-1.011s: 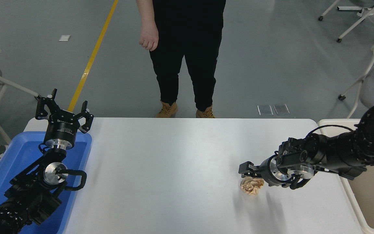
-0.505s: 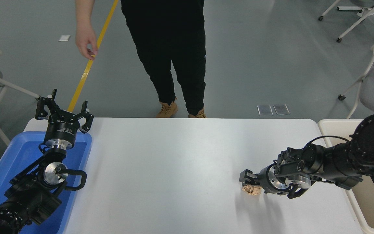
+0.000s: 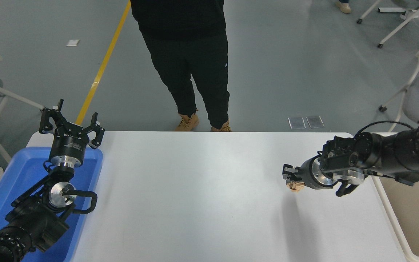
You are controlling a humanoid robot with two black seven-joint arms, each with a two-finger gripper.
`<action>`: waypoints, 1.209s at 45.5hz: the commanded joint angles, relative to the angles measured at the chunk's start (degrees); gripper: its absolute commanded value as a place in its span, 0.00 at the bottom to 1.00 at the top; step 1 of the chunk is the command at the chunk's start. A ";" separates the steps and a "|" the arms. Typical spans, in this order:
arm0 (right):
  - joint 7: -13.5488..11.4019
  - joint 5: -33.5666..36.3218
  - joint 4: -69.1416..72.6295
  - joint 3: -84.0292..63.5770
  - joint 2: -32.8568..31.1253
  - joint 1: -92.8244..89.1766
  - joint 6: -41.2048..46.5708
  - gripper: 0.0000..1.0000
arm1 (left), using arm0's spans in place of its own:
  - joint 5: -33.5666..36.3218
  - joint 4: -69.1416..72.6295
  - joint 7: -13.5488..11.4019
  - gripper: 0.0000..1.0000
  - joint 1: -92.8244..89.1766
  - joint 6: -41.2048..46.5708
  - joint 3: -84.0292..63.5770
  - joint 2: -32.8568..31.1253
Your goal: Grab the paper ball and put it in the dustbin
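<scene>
Near you at the lower left, the left gripper (image 3: 72, 122) sits parked, jaws spread, over the blue tray (image 3: 16, 171). At right of centre, your right gripper (image 3: 291, 178) has its jaws clenched on the paper ball (image 3: 296, 186), above the desk (image 3: 195, 196). It looks light, soft and crushable; a grip across the middle should do. The dustbin (image 3: 395, 222) waits at the right edge.

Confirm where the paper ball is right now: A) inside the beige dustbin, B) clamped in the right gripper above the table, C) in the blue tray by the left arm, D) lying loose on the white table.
B: the right gripper is shut on the paper ball, which hangs clear of the table with its shadow below it, short of the dustbin.
</scene>
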 commanded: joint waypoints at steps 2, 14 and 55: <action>0.07 -1.22 10.07 -1.57 -9.41 15.82 4.15 0.00 | 0.06 -0.01 -0.01 0.99 0.01 -0.03 0.00 0.00; -0.02 -4.30 11.75 -1.92 -19.69 27.16 10.04 0.00 | -0.03 -0.01 -0.01 0.99 0.01 -0.03 0.00 0.00; -0.02 -5.44 -8.98 2.37 -33.14 14.36 8.99 0.00 | -0.03 -0.01 -0.01 0.99 0.01 0.05 0.00 0.00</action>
